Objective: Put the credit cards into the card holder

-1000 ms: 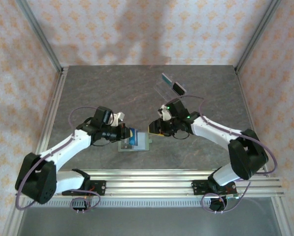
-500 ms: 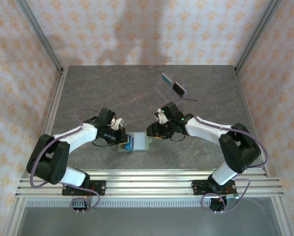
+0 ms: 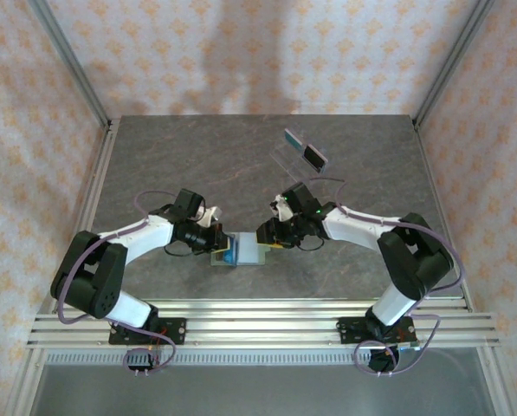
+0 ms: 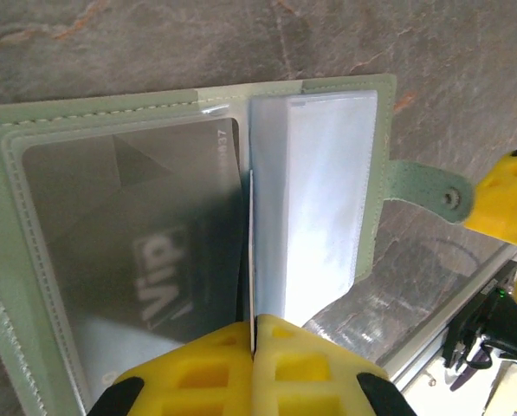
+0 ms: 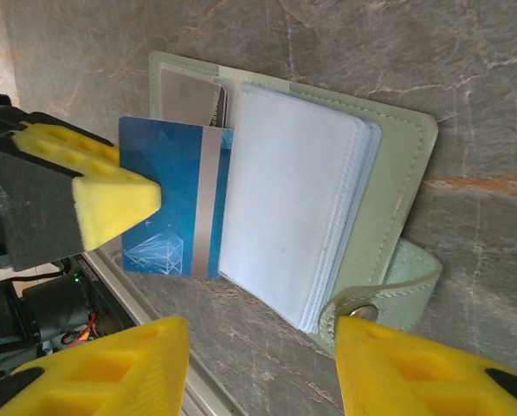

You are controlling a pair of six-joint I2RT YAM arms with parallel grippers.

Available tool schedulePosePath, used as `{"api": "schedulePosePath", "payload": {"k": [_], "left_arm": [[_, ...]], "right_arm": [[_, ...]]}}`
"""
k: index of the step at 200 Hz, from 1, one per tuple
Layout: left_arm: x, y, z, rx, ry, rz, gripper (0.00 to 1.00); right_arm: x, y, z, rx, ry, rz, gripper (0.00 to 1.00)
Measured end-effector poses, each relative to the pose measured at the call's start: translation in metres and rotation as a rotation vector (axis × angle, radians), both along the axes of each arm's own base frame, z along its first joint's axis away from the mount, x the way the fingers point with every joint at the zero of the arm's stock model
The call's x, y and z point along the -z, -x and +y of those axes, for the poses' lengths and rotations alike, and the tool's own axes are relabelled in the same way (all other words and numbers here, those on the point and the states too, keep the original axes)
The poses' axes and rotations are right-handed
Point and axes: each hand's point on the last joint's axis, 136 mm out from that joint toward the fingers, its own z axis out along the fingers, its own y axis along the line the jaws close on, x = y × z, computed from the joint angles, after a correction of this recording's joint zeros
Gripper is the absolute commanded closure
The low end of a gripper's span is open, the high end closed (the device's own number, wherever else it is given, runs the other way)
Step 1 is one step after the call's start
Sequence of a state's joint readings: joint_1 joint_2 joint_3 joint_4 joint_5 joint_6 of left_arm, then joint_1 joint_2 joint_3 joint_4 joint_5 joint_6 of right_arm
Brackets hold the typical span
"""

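The left fingers (image 4: 197, 364) are clamped on the blue card (image 5: 176, 198), to be eased squarely into a pocket of the open card holder (image 5: 410, 165) at frame centre, whose tab (image 5: 388, 290) is flanked by the spread right fingers (image 5: 414, 368)

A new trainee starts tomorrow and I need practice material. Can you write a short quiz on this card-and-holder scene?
1. True or false: the holder lies shut.
2. What does the left gripper grip? A) blue card B) a coin C) nothing
3. What word shows on the pocketed card?
Key: 1 false; 2 A; 3 VIP.
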State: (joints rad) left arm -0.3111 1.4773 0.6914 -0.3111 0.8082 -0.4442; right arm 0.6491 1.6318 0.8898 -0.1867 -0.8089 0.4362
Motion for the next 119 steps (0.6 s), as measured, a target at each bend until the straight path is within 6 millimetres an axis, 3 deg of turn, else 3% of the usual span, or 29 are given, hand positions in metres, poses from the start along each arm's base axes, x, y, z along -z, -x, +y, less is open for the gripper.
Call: {"api": "schedulePosePath", "payload": {"k": [43, 119], "left_arm": [[-0.005, -0.005, -0.004, 0.007, 0.018, -0.013, 1.0], [0.004, -0.016, -0.013, 0.021, 0.07, -0.01, 1.0]], "right_arm": [[0.011, 0.001, 0.0, -0.003, 0.012, 0.025, 0.55], [0.016, 0.003, 0.002, -0.014, 0.011, 0.043, 0.58]]}}
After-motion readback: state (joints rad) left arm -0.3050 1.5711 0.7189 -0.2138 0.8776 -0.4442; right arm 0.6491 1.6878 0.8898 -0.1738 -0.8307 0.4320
